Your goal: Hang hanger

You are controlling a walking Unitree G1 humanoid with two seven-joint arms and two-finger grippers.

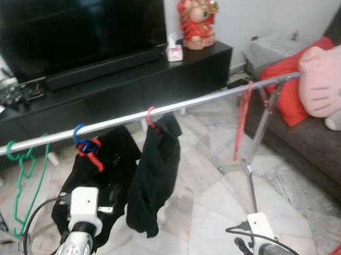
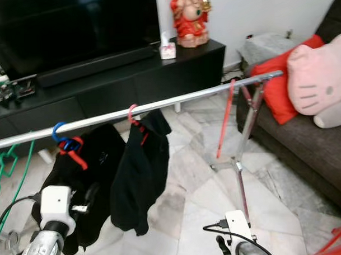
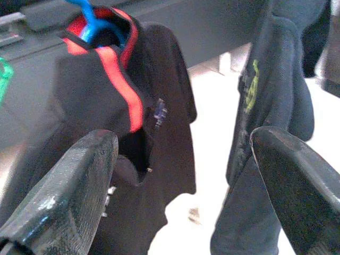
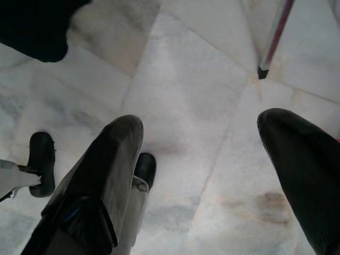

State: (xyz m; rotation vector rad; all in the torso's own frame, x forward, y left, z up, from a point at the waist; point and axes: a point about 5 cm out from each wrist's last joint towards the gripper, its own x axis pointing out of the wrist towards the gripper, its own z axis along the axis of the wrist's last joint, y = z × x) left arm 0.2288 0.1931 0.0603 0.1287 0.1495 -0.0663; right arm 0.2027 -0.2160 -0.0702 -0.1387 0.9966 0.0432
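Our left gripper (image 3: 183, 186) has its fingers (image 3: 69, 196) spread wide apart, holding and touching nothing. Beyond the fingers, between their tips, hangs a black shirt with red trim (image 3: 133, 106) on a blue hanger (image 1: 81, 137), and beside it, ahead of the other finger, a second dark garment (image 1: 155, 173) on a red hanger (image 1: 151, 116); both hook over the silver rail (image 1: 214, 96). Farther out from the shirt, at the rail's end on our left, an empty green hanger (image 1: 24, 177) hangs by itself.

Our right gripper (image 4: 212, 175) is also wide open and empty, its fingers (image 4: 101, 180) pointing down at the marble floor (image 4: 186, 79). Past the fingertips we see the foot of a rack leg (image 4: 273, 37), well apart from them. A long red piece (image 1: 242, 122) dangles from the rail near its far end; it may be another hanger, but we cannot make out its shape.
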